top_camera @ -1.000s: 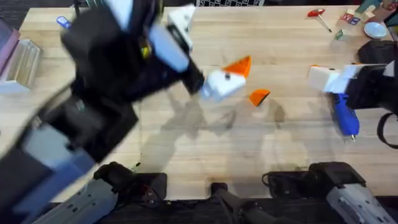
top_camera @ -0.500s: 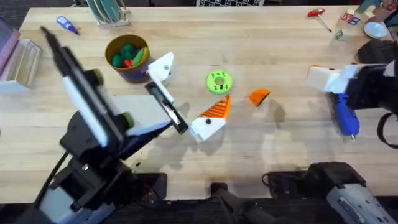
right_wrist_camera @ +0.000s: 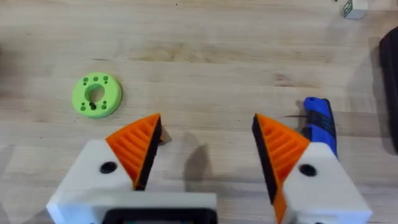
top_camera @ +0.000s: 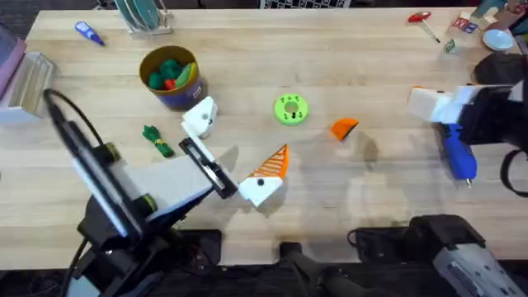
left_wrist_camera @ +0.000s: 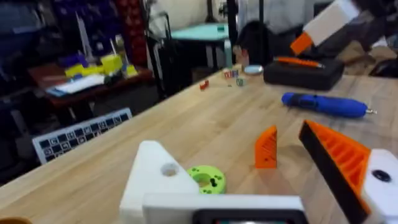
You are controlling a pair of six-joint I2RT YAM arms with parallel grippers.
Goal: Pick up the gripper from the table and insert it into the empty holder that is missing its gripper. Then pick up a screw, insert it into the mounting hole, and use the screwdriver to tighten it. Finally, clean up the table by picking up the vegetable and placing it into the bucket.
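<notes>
Two grippers face you here, and no label or lettering on the table can be read; the small boxes (top_camera: 462, 26) at the far right corner are too tiny to make out. Your left gripper (top_camera: 233, 153) stands spread wide above the wood: one finger carries an orange ribbed pad (top_camera: 272, 165), the other ends in the bare white holder (top_camera: 199, 117) with a dark mounting hole in its face. In the left wrist view that holder (left_wrist_camera: 159, 175) sits just in front of the green disc (left_wrist_camera: 207, 179).

The loose orange gripper (top_camera: 344, 128) lies on the table between the disc (top_camera: 290, 109) and the blue screwdriver (top_camera: 457, 155), touching neither. Your right gripper (right_wrist_camera: 205, 152) hangs open with nothing between its pads; from overhead, its white finger (top_camera: 429, 104) pokes out at the right edge, and the arm cuts off part of the screwdriver, whose bit shows at its near end.

The dark-green vegetable (top_camera: 157, 140) lies near the left arm, a little nearer you than the bucket (top_camera: 169, 78). The bucket holds toy produce, perhaps a red and a green piece, hard to separate. A red-handled screwdriver (top_camera: 422, 20) lies at the far edge. You can see no screw clearly.
</notes>
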